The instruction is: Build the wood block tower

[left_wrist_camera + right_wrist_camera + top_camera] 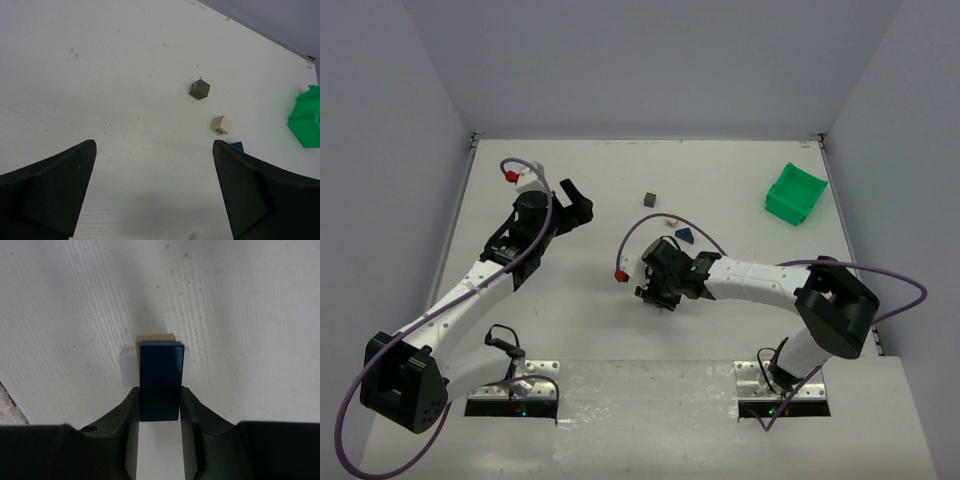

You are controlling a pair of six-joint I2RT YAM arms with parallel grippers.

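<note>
- Right wrist view: the wood block tower (150, 340) is only a start: a tan block (162, 337) and a pale block (128, 367) side by side on the white counter (240, 315).
- The right claw (160, 395) is clamped on a dark blue block (160, 375), held on end over the tan block. Whether the two touch cannot be told.
- From above, this spot lies well left of the green bin (795, 194) and nearer the arm bases. The right claw (658, 292) hides the blocks there.
- The green bin stands open side up; only green shows inside it.
- Left of the bin lie a blue roof piece (683, 235), a beige cube (671, 219) and a dark grey-brown cube (649, 199), each apart from the others.
- In the left wrist view, a finger cuts off the roof piece (236, 146), and the frame edge crops the bin (305, 122).
- The left claw (578, 203) is furthest left of the bin, its fingers spread wide over bare counter, gripping nothing.
</note>
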